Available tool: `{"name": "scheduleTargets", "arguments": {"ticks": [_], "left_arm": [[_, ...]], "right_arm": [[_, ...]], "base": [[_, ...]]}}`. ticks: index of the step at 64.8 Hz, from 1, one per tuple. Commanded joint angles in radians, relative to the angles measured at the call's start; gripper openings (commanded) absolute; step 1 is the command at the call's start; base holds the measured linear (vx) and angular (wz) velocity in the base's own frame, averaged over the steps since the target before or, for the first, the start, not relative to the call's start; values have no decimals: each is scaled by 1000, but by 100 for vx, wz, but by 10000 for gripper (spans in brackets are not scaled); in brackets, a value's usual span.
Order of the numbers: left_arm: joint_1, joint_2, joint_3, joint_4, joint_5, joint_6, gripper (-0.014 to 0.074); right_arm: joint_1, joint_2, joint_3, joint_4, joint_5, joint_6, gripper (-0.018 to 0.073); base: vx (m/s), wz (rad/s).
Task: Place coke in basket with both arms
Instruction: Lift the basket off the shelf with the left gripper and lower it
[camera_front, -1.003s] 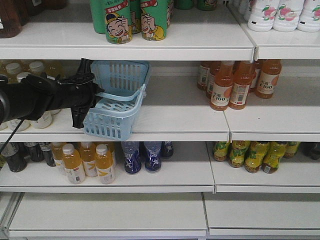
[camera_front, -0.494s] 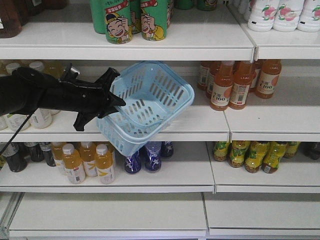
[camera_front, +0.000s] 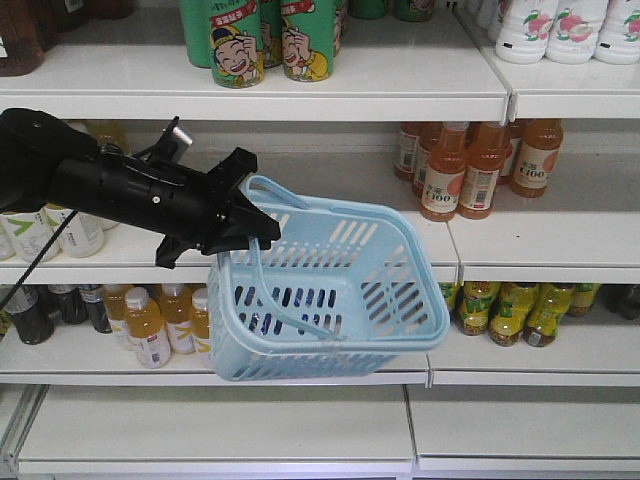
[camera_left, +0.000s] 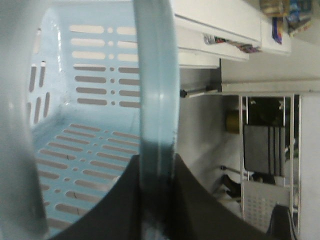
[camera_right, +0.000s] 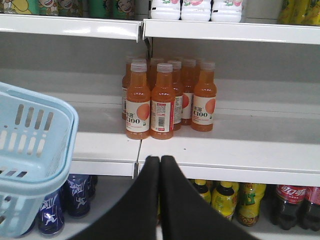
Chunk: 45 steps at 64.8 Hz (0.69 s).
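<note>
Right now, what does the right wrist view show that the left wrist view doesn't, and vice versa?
Right wrist only: orange bottles on the middle shelf, dark cola bottles lower right, and the right gripper, fingers pressed together on nothing. Left wrist only: the slotted floor of the basket, and its handle clamped in the left gripper. Both: the light blue basket and white shelving.

"C100" is printed on the white labels of the orange drink bottles (camera_right: 137, 102), right of the basket (camera_right: 30, 150).
</note>
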Motion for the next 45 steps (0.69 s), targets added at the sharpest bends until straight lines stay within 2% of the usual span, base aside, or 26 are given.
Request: {"name": "scheduleTargets", "arguments": {"ticks": [1, 10, 18, 30, 45], "left_arm": [[-7, -81, -13, -100, 91, 57, -8], [-7, -145, 83, -200, 149, 180, -8], [-7, -210, 195, -272, 147, 291, -8], [-7, -299, 371, -412, 161, 508, -8], [-7, -360, 633, -610, 180, 669, -8]], "right_arm": [[-5, -14, 8, -7, -77, -2, -10], [-5, -14, 8, -7, -77, -2, -10], [-5, -14, 8, -7, -77, -2, -10], [-5, -14, 8, -7, -77, -2, -10], [-5, -14, 8, -7, -77, -2, -10]], "base": [[0, 0], [0, 0], [0, 0], [0, 0], [0, 0]]}}
